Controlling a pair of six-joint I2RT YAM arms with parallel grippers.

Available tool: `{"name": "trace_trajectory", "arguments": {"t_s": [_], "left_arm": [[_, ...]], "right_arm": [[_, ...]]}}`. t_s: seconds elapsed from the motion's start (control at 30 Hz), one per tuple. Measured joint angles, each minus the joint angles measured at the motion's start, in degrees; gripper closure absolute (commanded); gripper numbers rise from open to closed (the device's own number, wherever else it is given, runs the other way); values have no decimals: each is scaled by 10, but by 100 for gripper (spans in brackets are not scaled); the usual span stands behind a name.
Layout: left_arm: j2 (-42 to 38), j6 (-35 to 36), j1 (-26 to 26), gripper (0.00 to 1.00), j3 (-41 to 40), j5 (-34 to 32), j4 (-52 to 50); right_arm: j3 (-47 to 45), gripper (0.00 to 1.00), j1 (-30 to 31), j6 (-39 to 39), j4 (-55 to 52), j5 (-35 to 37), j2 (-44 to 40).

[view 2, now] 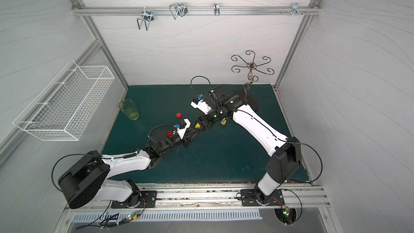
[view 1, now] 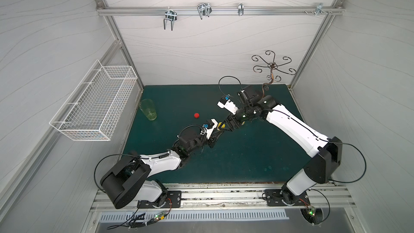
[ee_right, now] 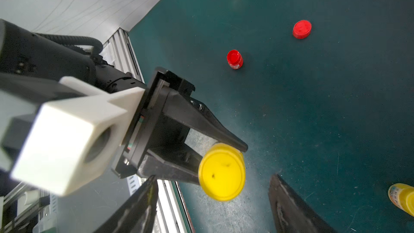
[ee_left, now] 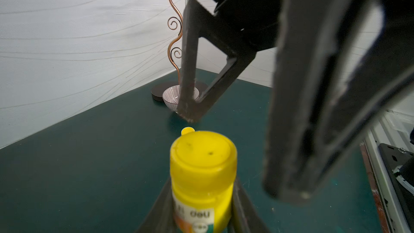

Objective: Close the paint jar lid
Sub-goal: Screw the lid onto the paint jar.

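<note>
left claw pinching yellow paint jar | right claw spread, just off the jar's yellow lid

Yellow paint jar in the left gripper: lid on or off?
On: the yellow lid caps the yellow paint jar in both wrist views. How tight, cannot tell.
</note>
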Motion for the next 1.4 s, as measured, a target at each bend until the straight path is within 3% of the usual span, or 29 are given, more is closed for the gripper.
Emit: {"name": "trace_trajectory", "arguments": {"t_s": [0.4,0.63,1.0,1.13,1.4], "left_arm": [[-3,0,5,93,0,24,-27],[-4,0,5,93,0,27,-31],[-5,0,5,93,3,27,-35],[-5,0,5,92,3,27,-35],[-5,0,5,93,5,27,-39]], "right_arm": [[15,34,0,-53,-43,-2,31],[24,50,0,-54,-44,-2,33],[19,46,0,-51,-42,-5,33],[14,60,0,-51,-40,-4,33],[11,75,0,-43,-35,-5,33]]}}
